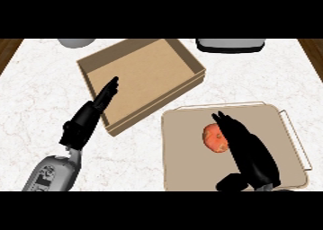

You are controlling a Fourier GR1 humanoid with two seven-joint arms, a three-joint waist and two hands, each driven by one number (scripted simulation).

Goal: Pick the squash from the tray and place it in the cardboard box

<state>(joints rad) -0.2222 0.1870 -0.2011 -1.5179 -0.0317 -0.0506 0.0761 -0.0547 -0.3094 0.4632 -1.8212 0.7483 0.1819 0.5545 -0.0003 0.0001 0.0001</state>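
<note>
The right hand [247, 148], fingers straight and holding nothing, lay beside the squash [215, 137] on the tray [190, 170]; grasp apparently pending, the next move called for closing round it before the cardboard box [140, 67].

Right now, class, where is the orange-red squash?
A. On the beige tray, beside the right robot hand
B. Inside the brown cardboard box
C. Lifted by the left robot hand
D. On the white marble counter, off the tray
A: the orange-red squash lies on the beige tray, with the straight fingers of the right robot hand alongside it; the brown cardboard box holds nothing.
</note>
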